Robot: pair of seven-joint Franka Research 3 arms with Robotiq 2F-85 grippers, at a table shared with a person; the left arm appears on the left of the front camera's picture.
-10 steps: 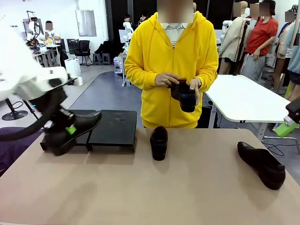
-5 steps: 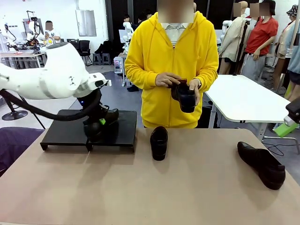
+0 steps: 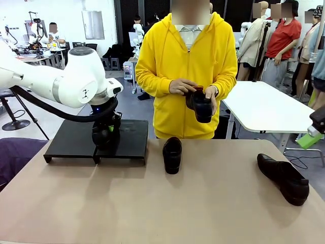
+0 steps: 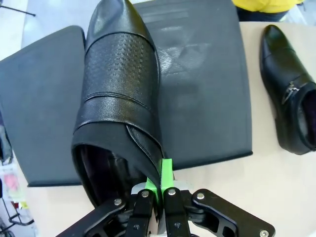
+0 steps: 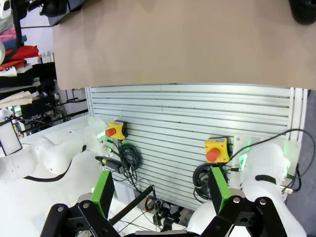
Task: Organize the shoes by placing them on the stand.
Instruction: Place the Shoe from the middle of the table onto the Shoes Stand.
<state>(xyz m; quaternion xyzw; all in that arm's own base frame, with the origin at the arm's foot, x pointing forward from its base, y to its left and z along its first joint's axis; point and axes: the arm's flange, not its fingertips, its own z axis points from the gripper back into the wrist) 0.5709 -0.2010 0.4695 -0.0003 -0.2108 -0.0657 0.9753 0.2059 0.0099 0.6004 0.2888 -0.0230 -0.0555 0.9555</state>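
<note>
**Desk:** Which shoe is in play, and who has it?

**Stringer:** The left gripper (image 4: 160,177) has its jaws pinched tight on the heel collar of a pointed dress shoe (image 4: 121,84) and holds it over the stand (image 4: 207,94). The right gripper (image 5: 160,182) hangs spread wide and empty off the table's near edge, facing the robot's own base.

**Desk:** How does the shoe lie from the jaws?

**Stringer:** Straight ahead of them. Its long axis runs from the heel at the fingertips up the slope, with the toe toward the stand's far edge and the person. It covers the seam between the two panels. Which panel takes more of it, and whether the sole touches, cannot be told.

**Desk:** And the rest?

**Stringer:** One loafer (image 3: 172,154) lies on the table (image 3: 152,203) just beside the stand. A second dress shoe (image 3: 284,178) lies well apart, on the right arm's side. The person's hands (image 3: 190,91) hold another loafer (image 3: 202,105) at chest height.

**Desk:** The coming move?

**Stringer:** Likely a short lowering and a release. The left arm is nearer the table loafer, the right arm nearer the far shoe.
</note>
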